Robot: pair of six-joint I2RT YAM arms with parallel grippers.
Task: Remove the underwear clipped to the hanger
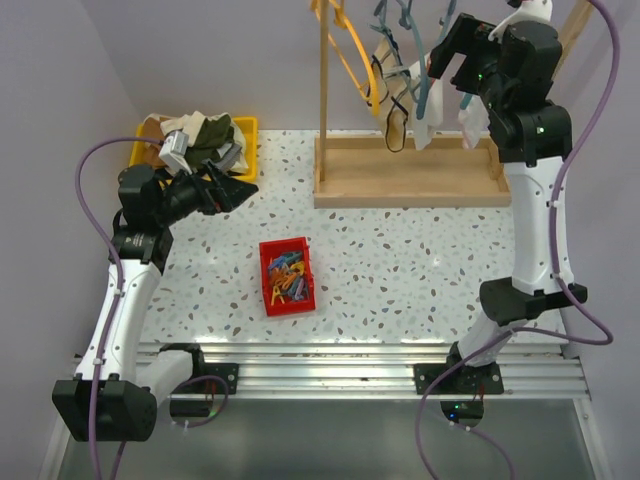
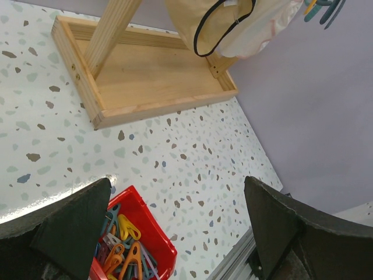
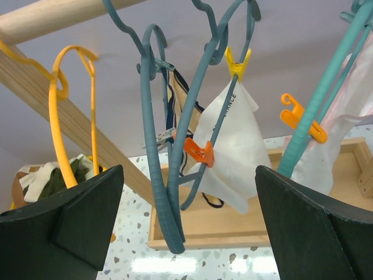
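Right gripper (image 1: 447,62) is hovering raised over the far right edge of the tabletop. Its fingers are spreading wide and clamping nothing. It is facing a teal curved plastic hanger (image 3: 175,146). White cloth underwear (image 3: 233,149) is dangling from that hanger, pinned at its top by a yellow plastic clip (image 3: 238,63). A small orange plastic clip (image 3: 198,151) is sitting on the hanger just beside the underwear's left edge. The hanger is hanging from a light wooden rack with a tray base (image 1: 410,182), which is standing along the far edge, right of centre. Left gripper (image 1: 228,190) is hovering near the far left corner with its fingers apart and empty, just beside a yellow plastic bin of clothes (image 1: 248,135). A red plastic bin of coloured clips (image 1: 265,285) is sitting mid-table, well apart from both grippers.
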